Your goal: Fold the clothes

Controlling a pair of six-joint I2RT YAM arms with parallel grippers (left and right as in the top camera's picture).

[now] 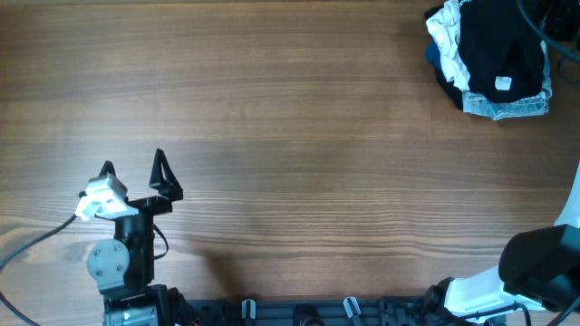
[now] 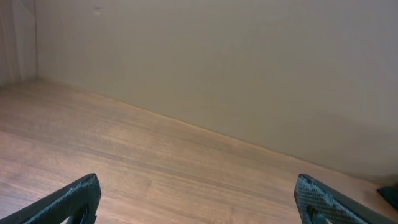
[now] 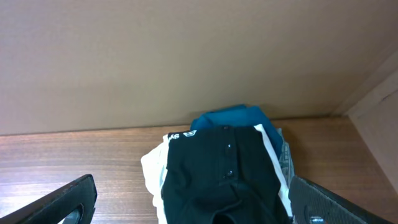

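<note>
Far right, clothes pile (image 1: 498, 45) partly out of frame; left gripper (image 1: 133, 163), right gripper (image 3: 189, 186) wide apart, empty.

Black garment (image 3: 217, 177): white lettering (image 3: 173, 135) is seen printed along top edge, rt wrist view; too small to be read w/ certainty.
Logo (image 3: 192, 132): small white mark is set just beside lettering; not made out.
White tag (image 1: 502, 84): seen on the garment from overhead; no text can be read.
</note>
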